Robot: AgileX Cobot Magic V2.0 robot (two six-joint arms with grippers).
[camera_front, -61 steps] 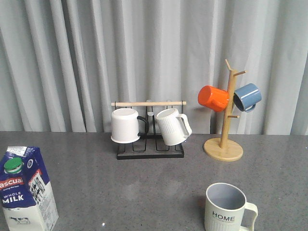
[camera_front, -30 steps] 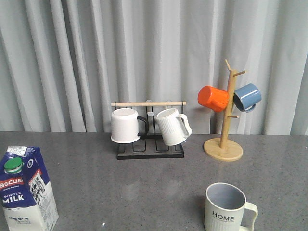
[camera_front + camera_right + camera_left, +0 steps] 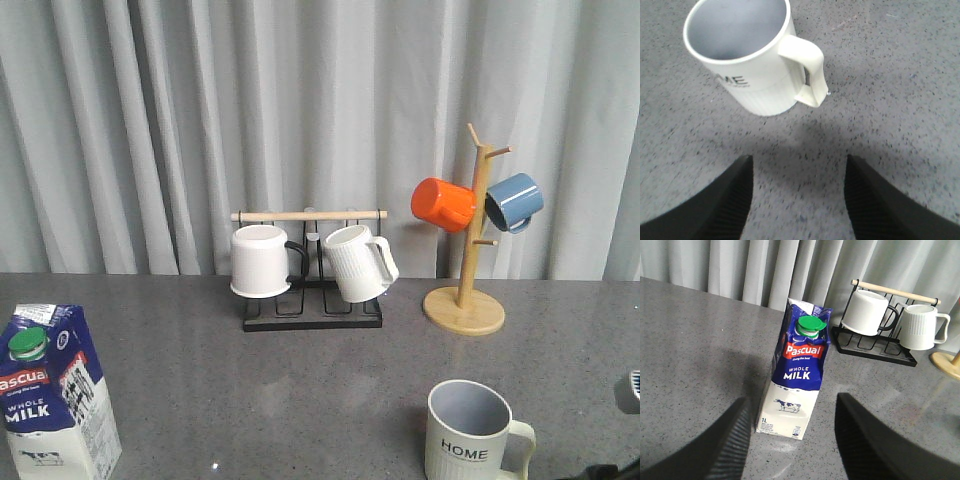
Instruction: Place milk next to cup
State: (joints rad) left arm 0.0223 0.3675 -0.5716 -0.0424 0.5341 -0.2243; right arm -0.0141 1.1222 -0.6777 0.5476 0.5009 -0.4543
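Front view: milk carton (image 3: 52, 392) upright at worktop (image 3: 300, 380) front-left corner, HOME cup (image 3: 470, 432) near front edge toward the right, well apart. Left wrist view: left gripper (image 3: 792, 440) spread wide, empty, milk just ahead between its fingers. Right wrist view: right gripper (image 3: 797, 197) wide, empty, cup upright just ahead.

Even, soft overhead light, faint shadows on the grey table (image 3: 300, 400), sharp focus, blurred dark fingers (image 3: 735, 440) in wrist views.
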